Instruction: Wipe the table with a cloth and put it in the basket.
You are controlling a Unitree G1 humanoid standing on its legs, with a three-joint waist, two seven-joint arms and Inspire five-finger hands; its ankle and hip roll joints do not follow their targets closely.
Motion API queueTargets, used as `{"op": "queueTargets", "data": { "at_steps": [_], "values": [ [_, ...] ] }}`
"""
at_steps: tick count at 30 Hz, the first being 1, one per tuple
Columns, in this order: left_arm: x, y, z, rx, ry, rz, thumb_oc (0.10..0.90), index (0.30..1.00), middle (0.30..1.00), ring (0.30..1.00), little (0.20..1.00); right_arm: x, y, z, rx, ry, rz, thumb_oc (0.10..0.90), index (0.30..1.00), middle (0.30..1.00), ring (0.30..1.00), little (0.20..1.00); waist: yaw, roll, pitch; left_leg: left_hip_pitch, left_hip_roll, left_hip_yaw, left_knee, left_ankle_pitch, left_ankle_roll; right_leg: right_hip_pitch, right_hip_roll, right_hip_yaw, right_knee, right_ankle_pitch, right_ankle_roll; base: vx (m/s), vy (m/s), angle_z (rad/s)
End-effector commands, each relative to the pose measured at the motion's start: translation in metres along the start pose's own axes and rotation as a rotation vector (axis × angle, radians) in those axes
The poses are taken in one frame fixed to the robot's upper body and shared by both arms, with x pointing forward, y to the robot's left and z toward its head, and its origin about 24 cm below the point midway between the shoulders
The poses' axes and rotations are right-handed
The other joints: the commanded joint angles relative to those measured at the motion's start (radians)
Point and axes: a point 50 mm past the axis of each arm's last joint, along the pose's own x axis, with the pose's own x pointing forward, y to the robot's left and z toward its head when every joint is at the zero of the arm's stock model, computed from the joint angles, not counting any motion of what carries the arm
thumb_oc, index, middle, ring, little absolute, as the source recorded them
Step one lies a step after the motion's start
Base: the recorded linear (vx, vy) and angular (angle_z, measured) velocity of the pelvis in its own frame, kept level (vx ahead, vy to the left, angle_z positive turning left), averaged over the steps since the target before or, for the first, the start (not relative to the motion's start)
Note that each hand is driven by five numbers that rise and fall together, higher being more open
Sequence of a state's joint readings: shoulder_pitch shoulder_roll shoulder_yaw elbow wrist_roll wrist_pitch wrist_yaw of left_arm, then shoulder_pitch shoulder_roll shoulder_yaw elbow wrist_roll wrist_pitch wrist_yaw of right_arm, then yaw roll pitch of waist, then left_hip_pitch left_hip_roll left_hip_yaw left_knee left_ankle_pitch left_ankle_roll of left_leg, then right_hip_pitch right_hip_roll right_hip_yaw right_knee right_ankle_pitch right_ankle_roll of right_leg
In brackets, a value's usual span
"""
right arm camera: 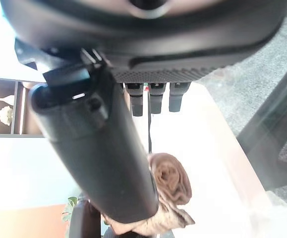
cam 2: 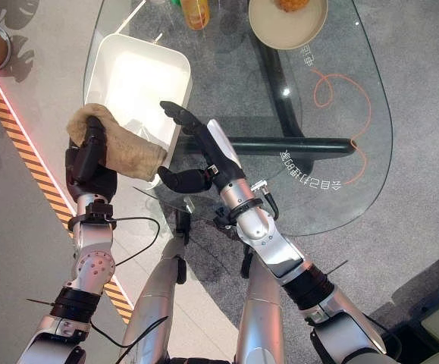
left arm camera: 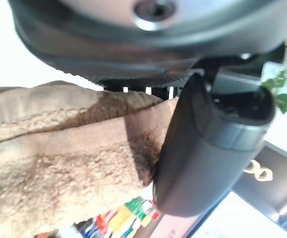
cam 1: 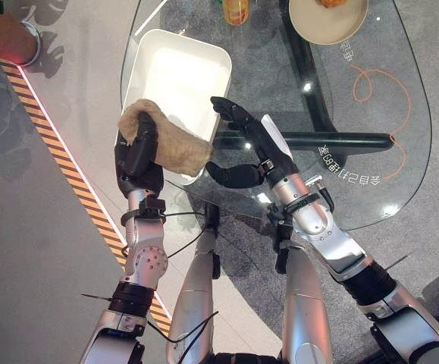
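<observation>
The left hand [cam 1: 138,155] is clamped on a tan terry cloth [cam 1: 175,147] — a nubbly, rolled-up towel held between the thumb and fingers and trailing toward the right. In the left wrist view the dark, smooth thumb [left arm camera: 207,148] presses against the looped pile of the fabric. Hand and cloth hang over the near rim of a white rectangular basket [cam 1: 181,72] with rounded corners and smooth, glossy walls, which stands on the near-left part of the glass bench [cam 1: 401,152].

The right hand [cam 1: 242,144] hovers just beside the cloth's trailing end, at the basket's near-right corner, fingers straight and spread apart from the thumb, gripping nothing. The right wrist view looks past its thumb toward the rolled cloth [right arm camera: 170,181].

The bench top is a clear, rounded oval on a dark frame, with an orange looping line printed on it. At the far edge sit a round beige bowl [cam 1: 327,21] and an orange-yellow bottle [cam 1: 236,10].
</observation>
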State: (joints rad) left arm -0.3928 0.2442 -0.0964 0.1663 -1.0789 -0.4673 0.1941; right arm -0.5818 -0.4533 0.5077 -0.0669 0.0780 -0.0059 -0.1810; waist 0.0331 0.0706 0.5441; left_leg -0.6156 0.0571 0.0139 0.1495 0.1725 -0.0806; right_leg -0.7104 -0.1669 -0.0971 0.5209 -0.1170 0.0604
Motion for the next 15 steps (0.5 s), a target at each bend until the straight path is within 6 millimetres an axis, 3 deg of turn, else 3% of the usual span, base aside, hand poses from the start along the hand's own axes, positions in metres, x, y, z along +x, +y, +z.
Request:
{"op": "queueTargets", "data": {
  "at_steps": [1, 10, 15],
  "values": [
    [0.016, -0.058, 0.064, -0.019, -0.385, -0.229, 0.100, 0.300, 0.300, 0.300, 0.200, 0.021, -0.005, 0.067, 0.048, -0.318, -0.050, 0.800, 0.900, 0.900, 0.900, 0.900, 0.021, -0.025, -0.024, 0.017, -0.060, 0.017, 0.100, -0.148, 0.038, 0.072, 0.002, -0.064, -0.167, 0.098, 0.014, 0.00, 0.000, 0.00],
    [0.023, -0.069, 0.077, 0.051, -0.472, -0.226, 0.100, 0.300, 0.300, 0.300, 0.200, 0.025, -0.013, 0.059, 0.035, -0.271, -0.159, 0.800, 0.900, 0.900, 0.900, 0.900, 0.016, -0.025, -0.024, 0.018, -0.054, 0.024, 0.111, -0.159, 0.033, 0.071, -0.001, -0.058, -0.154, 0.085, 0.013, 0.00, 0.012, 0.00],
    [0.028, -0.075, 0.080, 0.136, -0.502, -0.226, 0.100, 0.300, 0.300, 0.300, 0.200, 0.023, -0.032, 0.044, 0.005, -0.218, -0.321, 0.800, 0.900, 0.900, 0.900, 0.900, 0.003, -0.026, -0.024, 0.020, -0.050, 0.030, 0.116, -0.163, 0.032, 0.070, 0.000, -0.050, -0.150, 0.084, 0.014, 0.01, 0.027, -0.04]
  ]
}}
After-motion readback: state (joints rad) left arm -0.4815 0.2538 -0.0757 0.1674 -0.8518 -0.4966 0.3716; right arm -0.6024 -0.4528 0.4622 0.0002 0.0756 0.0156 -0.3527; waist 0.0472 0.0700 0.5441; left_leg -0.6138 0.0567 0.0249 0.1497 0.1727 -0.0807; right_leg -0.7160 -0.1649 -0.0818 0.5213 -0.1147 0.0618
